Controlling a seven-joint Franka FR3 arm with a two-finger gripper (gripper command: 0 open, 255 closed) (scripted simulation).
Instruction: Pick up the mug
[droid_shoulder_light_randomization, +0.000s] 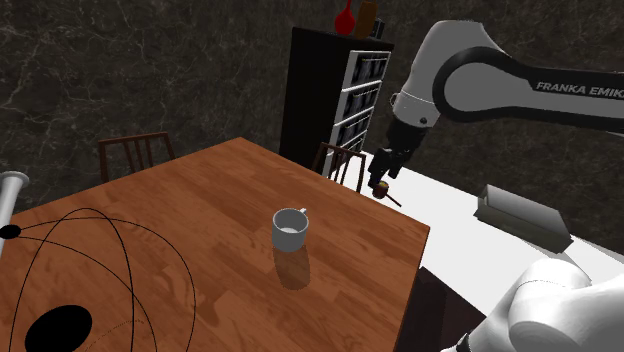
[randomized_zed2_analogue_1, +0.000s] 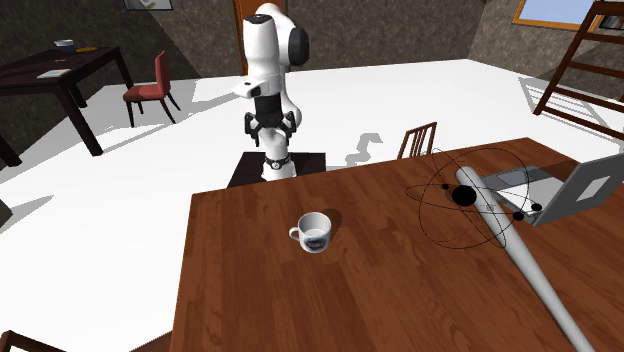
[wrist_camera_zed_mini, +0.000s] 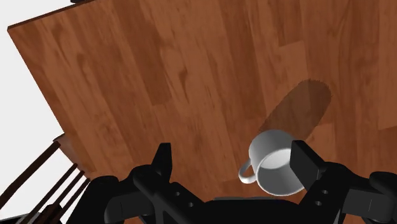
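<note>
We see the brown wooden table (droid_shoulder_light_randomization: 180, 210) carrying the mug. The white arm (droid_shoulder_light_randomization: 480, 80) reaches toward the table edge on the stand's side. The gripper (wrist_camera_zed_mini: 233, 159) hangs high near that edge, fingers spread wide, clasping nothing. The mug (wrist_camera_zed_mini: 275, 162) is pale grey and upright near the table's middle, well apart from the gripper (in the wrist view one finger overlaps its rim, no contact). Its inside looks plain and pale. The second exterior view shows a dark patch there; we cannot tell what.
</note>
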